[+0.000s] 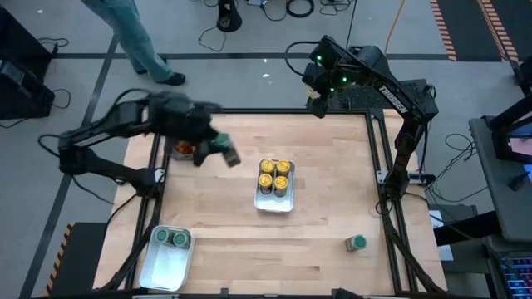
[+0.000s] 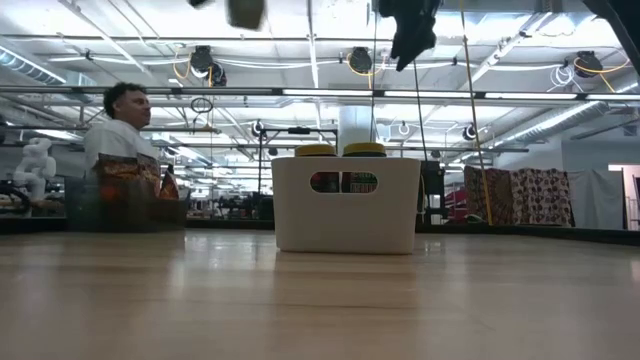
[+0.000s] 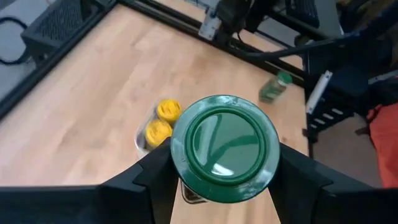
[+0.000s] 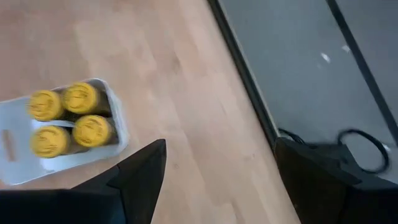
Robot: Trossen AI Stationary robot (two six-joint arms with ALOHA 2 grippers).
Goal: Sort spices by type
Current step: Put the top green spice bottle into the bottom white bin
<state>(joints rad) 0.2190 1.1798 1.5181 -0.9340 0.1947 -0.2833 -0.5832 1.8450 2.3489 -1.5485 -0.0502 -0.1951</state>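
A green-lidded jar (image 3: 224, 148) was gripped by the left gripper (image 1: 218, 150), fingers (image 3: 146, 177) closed on either side of it, held up off the table (image 1: 324, 166) btwn the dark bin (image 1: 181, 149) and the centre tray (image 1: 275, 202). In the low view the jar (image 2: 245, 12) was seen high at the frame's top, well clear of the wood.

Four yellow-lidded jars (image 1: 274, 175) were seen packed 2x2 in the centre white tray, upright. Two more green-lidded jars (image 1: 170, 239) were seen side by side in the near-left tray (image 1: 163, 270), at its far end. One green-lidded jar (image 1: 357, 242) was seen alone on the tabletop near the right front corner; it looked to be standing upright in the left wrist view (image 3: 274, 87). Orange-brown packets (image 1: 183, 149) were partly seen in the dark bin, mostly hidden by the left arm.

The right gripper (image 1: 317, 101) was held above the table's far edge, right of centre, well apart from all jars. Its fingers (image 4: 142, 177) were seen spread wide w/ nothing btwn them.

A person (image 2: 118, 128) was seen beyond the table in the low view; legs (image 1: 137, 37) were seen on the floor past the far-left corner.
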